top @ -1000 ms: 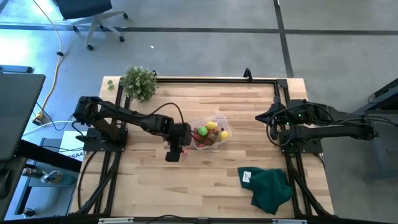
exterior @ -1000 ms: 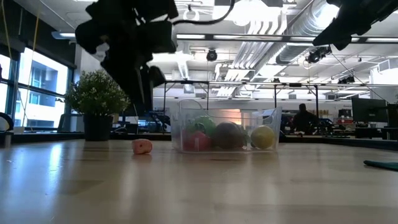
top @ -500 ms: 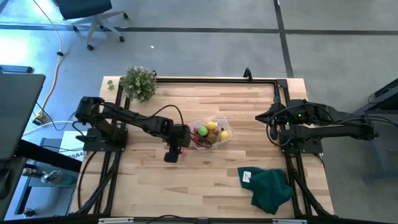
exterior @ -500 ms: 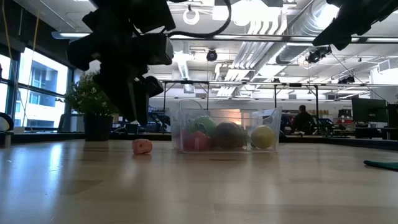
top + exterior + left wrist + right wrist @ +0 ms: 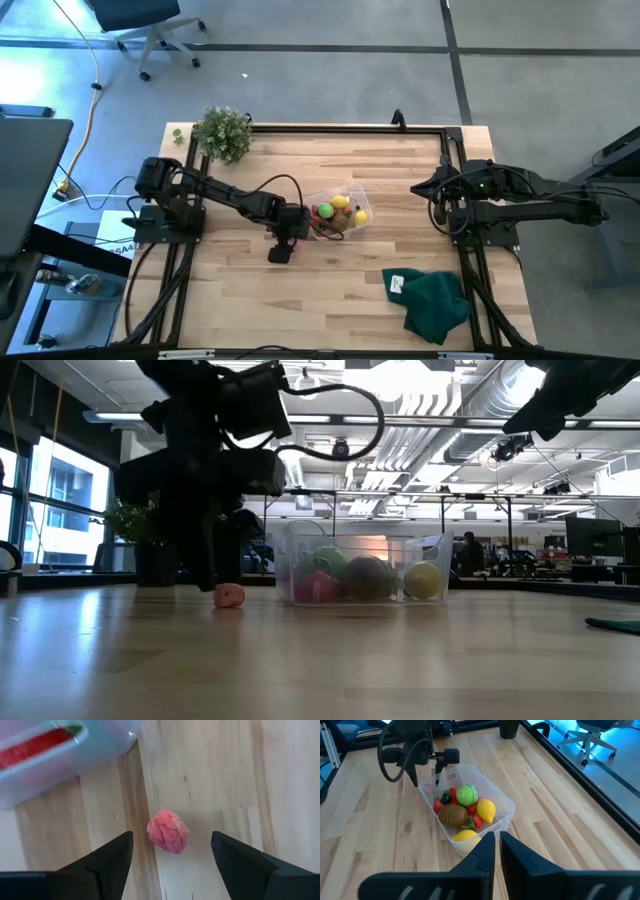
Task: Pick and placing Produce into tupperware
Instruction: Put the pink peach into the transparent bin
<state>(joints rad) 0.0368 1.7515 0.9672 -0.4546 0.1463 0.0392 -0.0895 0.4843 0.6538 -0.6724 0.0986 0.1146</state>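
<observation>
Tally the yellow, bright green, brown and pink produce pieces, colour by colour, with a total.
Yellow pieces: 2, in the tub
Bright green piece: 1, in the tub
Brown piece: 1, in the tub
Pink piece: 1, on the table
Total: 5

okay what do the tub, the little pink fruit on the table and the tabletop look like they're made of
Tub: clear, glossy plastic; the produce shows through its walls.
Pink fruit: probably matte moulded plastic or foam, with a bumpy, raspberry-like surface.
Tabletop: pale wood planks with visible grain and seams, lightly sheened.
</observation>
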